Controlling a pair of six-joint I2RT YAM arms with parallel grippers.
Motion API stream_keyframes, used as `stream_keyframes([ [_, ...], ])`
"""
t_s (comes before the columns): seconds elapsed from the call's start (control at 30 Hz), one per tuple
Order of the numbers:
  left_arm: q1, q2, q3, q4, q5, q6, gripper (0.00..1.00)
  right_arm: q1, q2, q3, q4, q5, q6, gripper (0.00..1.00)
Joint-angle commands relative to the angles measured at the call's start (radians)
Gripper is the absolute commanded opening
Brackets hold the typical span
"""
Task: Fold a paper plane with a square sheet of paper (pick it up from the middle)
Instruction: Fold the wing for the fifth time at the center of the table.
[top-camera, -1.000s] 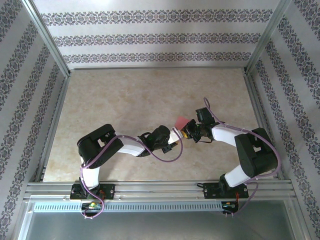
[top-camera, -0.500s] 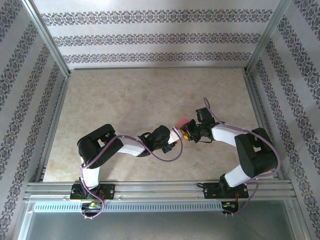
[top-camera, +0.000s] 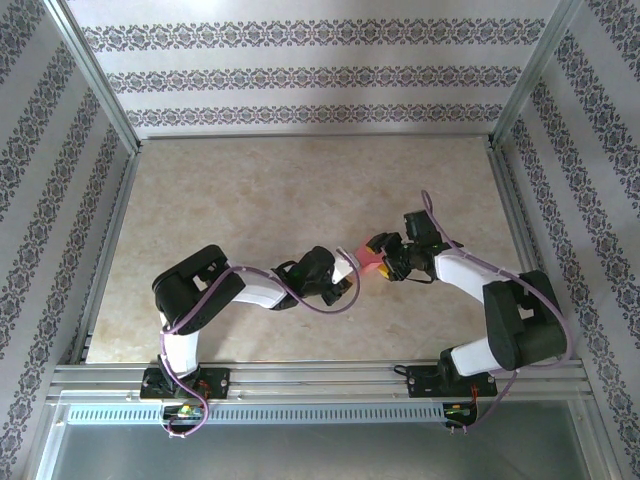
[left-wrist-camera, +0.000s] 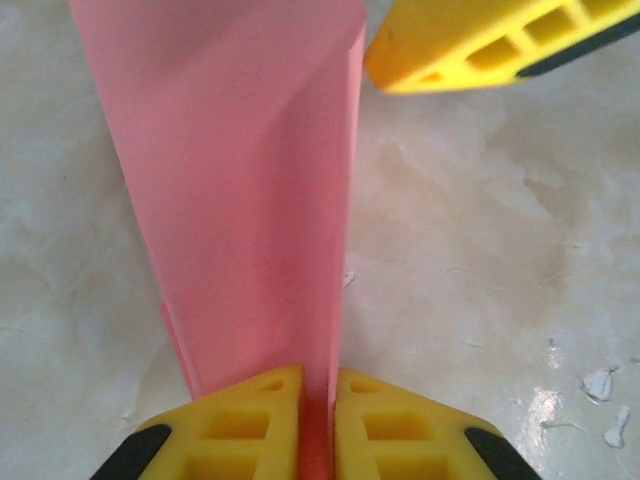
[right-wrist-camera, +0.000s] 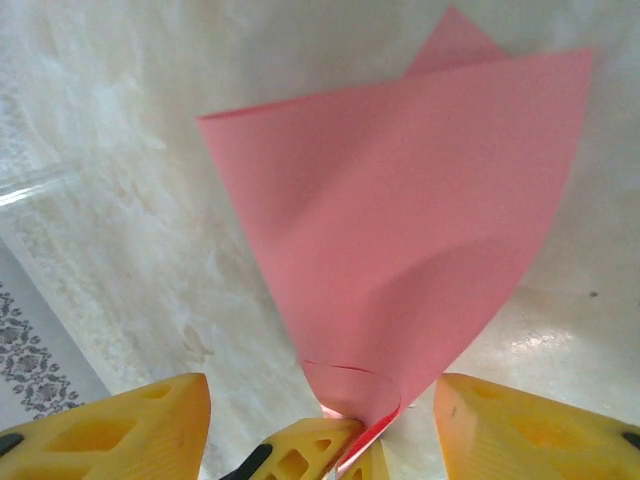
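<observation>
At the left of the overhead view, the left arm reaches from its base across the marbled tabletop toward 2 o'clock, ending in the left gripper a little to the 4 o'clock side of the tabletop's centre. Its own camera shows the left gripper clamped on the pink-red paper: the two yellow fingers sit pressed together at 6 o'clock with a thin edge of the paper pinched in the slot between them. From that pinch the paper rises toward 12 o'clock as a long folded strip, with a straight crease along its 3 o'clock side, held up off the tabletop. A yellow finger of the other gripper shows at 1 o'clock, just beside the paper's far end.

Overhead, the pink-red paper is a small patch between the two wrists. From the right wrist, the paper fans out wide toward 12 o'clock and curls at its base.

Further right, the right gripper points toward 9 o'clock. Its camera shows the right gripper with jaws spread wide apart, one finger at 7 o'clock and one at 5 o'clock, the paper between them and neither pressing it.
</observation>
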Motion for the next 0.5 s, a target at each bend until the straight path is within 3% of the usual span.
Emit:
stream_keyframes([
  [0.0, 0.033, -0.005, -0.024, -0.042, 0.07, -0.095, 0.15, -0.025, -0.044, 0.022, -0.049, 0.025, -0.038, 0.63],
  [0.47, 0.153, 0.005, 0.006, -0.03, 0.284, -0.406, 0.12, -0.057, -0.09, 0.003, -0.051, 0.021, -0.081, 0.69],
])
